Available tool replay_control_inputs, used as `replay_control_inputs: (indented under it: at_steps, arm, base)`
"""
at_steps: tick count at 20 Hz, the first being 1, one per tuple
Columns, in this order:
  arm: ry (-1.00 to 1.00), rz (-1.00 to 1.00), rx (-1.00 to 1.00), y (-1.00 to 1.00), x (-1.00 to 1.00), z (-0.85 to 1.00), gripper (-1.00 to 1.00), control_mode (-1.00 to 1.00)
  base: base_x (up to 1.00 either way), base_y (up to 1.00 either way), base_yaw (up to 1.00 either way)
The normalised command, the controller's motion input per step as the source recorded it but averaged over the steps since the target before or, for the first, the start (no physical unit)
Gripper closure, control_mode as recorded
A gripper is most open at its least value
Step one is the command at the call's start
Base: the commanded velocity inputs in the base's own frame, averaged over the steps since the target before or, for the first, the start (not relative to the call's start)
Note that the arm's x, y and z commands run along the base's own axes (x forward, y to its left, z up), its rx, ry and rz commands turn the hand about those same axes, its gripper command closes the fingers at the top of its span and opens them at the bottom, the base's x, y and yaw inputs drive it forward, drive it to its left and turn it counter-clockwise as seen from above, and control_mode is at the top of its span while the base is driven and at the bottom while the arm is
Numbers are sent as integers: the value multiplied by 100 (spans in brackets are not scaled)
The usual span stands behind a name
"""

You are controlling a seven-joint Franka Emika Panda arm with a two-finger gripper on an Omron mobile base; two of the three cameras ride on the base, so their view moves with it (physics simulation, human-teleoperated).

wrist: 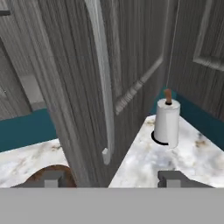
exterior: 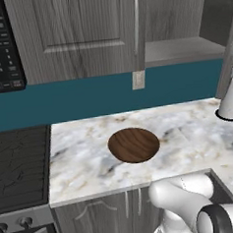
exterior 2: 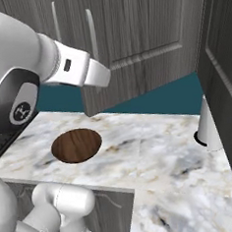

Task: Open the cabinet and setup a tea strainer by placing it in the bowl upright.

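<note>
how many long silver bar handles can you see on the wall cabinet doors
2. In the right base view, one handle shows above the arm and another handle just right of it, on the cabinet doors. More may be hidden behind the arm.

From behind the arm on its left, we look forward and down on the wooden bowl (exterior: 134,145), with the wall cabinet (exterior: 78,32) above it. From the right we face the same bowl (exterior 2: 76,145) and cabinet (exterior 2: 141,32) at a slant. Both views share the marble counter (exterior: 188,128) around the bowl. Our hand camera sits close to the cabinet's silver bar handle (wrist: 104,87).
</note>
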Motion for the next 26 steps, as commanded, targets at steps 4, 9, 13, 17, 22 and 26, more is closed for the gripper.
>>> replay_control_inputs:
  at_steps: [4,9,13,17,22,26]
  arm:
    - [17,-17,-30,63,-7,20,-100,-100]
    - [18,-10,-40,61,1,2,-100,-100]
    - [46,-3,-36,31,37,-6,-100,-100]
    - [52,0,-23,3,56,-20,-100,-100]
    - [57,-4,-20,0,70,-31,-100,-100]
    - [44,-5,-20,-7,55,-14,-100,-100]
  base:
    - [0,0,0]
    - [0,0,0]
    - [0,0,0]
    - [0,0,0]
    - [0,0,0]
    - [0,0,0]
